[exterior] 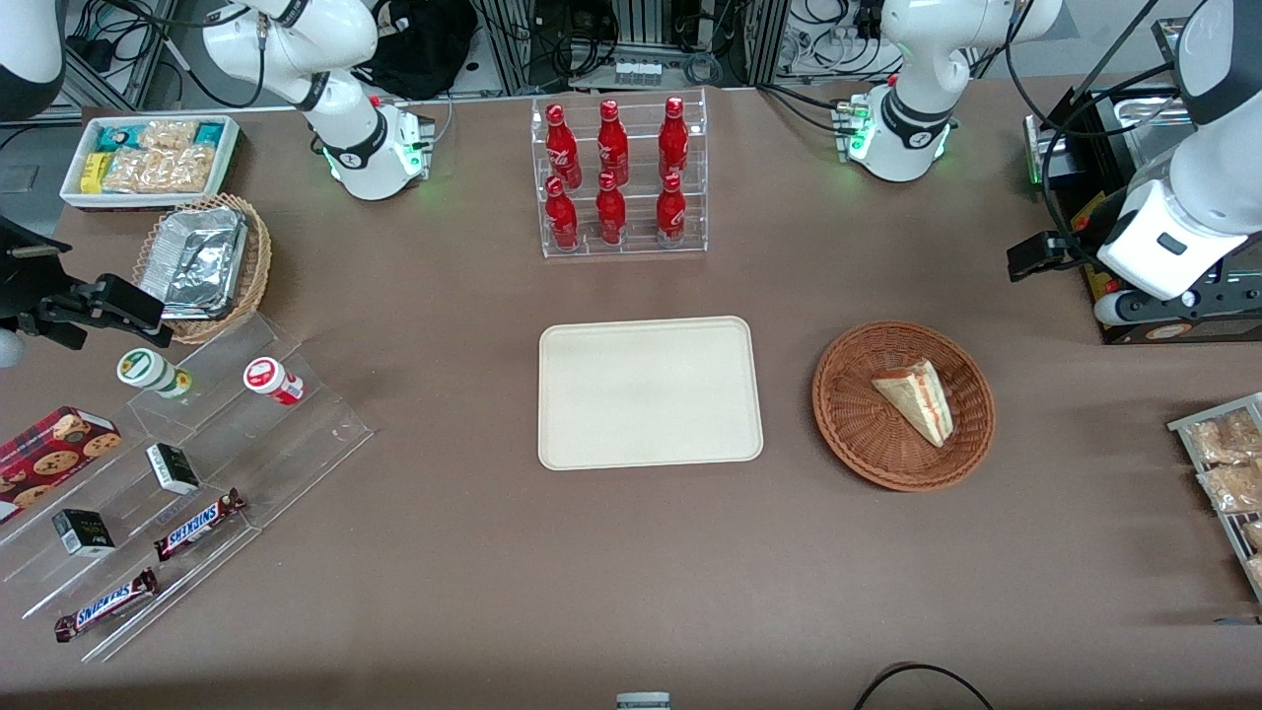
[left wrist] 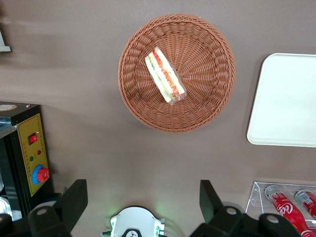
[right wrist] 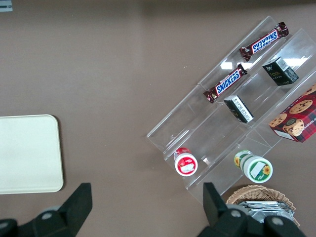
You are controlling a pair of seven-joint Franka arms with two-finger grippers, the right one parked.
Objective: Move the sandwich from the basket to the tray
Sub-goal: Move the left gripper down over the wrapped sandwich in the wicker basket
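The sandwich (exterior: 917, 398) lies in the basket (exterior: 848, 414) at the front view's right centre, with the empty tray (exterior: 650, 391) mid-frame beside it. The gripper (left wrist: 140, 197), fingers spread wide, hangs high at that view's right edge, well apart from both. The soft wedge could slip or crush if the fingers close off-centre on its slanted faces.

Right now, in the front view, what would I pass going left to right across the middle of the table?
Acrylic steps with the red-capped jar → tray → basket holding the sandwich. The gripper hangs open above the table at the working arm's end, farther from the front camera than the basket.
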